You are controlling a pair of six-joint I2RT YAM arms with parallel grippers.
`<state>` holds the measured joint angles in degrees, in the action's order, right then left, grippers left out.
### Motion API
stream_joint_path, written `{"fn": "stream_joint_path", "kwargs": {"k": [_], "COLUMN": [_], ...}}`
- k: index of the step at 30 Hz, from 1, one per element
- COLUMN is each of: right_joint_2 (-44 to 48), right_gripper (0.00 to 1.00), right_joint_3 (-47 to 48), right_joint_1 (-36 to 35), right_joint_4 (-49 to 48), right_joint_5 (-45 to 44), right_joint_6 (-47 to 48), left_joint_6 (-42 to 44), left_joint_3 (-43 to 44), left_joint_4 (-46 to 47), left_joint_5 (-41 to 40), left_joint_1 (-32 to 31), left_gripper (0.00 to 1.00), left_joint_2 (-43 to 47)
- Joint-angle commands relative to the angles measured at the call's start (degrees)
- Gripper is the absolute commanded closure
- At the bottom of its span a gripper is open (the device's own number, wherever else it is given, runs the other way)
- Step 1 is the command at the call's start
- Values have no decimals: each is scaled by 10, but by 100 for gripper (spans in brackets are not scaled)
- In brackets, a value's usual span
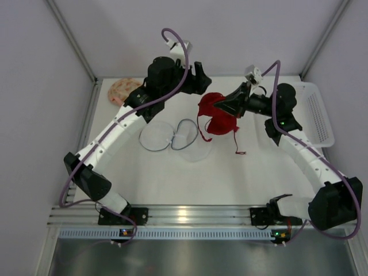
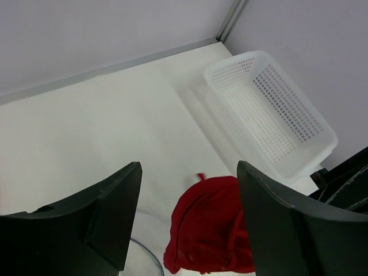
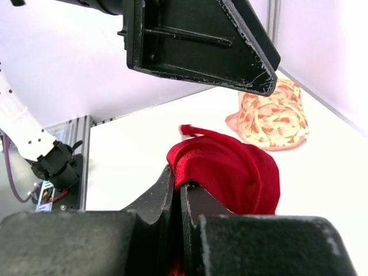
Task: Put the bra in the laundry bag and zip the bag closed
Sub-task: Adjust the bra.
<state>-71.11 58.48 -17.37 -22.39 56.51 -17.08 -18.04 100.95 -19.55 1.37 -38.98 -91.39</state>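
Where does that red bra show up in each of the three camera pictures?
Top external: red bra just right of centre.
Left wrist: bra bottom centre, framed by the open left hand.
Right wrist: bra at centre, pinched in the right hand.
Shared landmark: the white table beneath it.

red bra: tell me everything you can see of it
The bra is red, soft-looking fabric, bunched into a rounded heap with a fold standing up on top. A thin red strap trails from it toward the near edge over the white table. It hangs in the air above mid-table, just right of the mesh bag; whether they touch is unclear. The right gripper has its jaws shut on one edge. No other gripper touches it.
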Motion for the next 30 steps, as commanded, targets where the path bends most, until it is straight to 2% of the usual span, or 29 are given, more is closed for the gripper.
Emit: {"fn": "stream_joint_path", "kwargs": {"k": [1,3,8,12,16,19,22,23,27,30], "right_joint_2": [4,-3,-9,-3,1,-3,-5,-5,2,5], "right_gripper": [100,100,100,100,100,100,100,100,100,100], "right_joint_3": [18,24,16,20,27,37,43,45,52,60], "right_joint_1": [-1,6,17,19,19,20,20,20,19,19], "right_joint_4": [-40,-48,-77,-122,-158,-119,-66,-23,61,111], "right_joint_5": [25,32,31,62,105,120,120,121,99,84], "right_joint_6": [-3,-28,-77,-117,-155,-140,-88,-54,17,58], "left_joint_6": [-31,-43,-80,-86,-98,-131,-196,-228,-313,-365], "left_joint_3": [-26,-55,-120,-139,-145,-148,-153,-153,-160,-180], "left_joint_4": [49,48,51,63,94,111,132,144,189,216], "left_joint_5": [49,36,49,129,204,217,209,210,267,275], "left_joint_1": [8,17,94,125,126,126,126,126,125,124], "left_gripper": [27,21,14,14,14,13,13,13,15,15], "left_joint_2": [43,60,121,120,106,100,95,93,78,83]}}
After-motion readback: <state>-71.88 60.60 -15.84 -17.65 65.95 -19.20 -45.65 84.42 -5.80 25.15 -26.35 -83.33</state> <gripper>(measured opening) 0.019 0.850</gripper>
